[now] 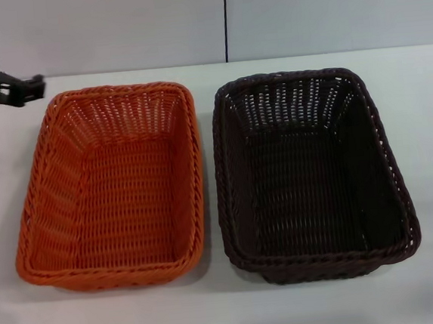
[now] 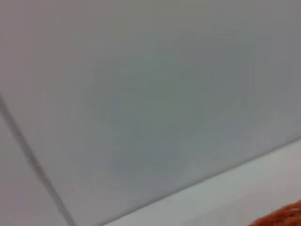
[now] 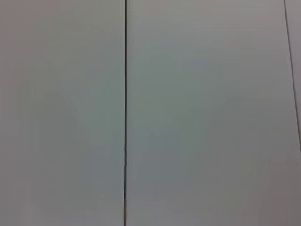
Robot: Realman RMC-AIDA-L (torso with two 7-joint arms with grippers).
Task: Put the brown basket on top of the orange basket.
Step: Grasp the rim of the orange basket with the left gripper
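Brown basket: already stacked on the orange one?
No, the brown basket sits on the table beside the orange basket, to its right.

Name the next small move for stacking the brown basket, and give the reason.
Probably bring an arm to the brown basket's rim to grasp it. It sits untouched on the table beside the orange basket; the left tool hovers by the orange basket's far corner.

A plain lab-like test bench: bare white table [image 1: 230,312] against seamed grey wall panels [image 1: 114,27].
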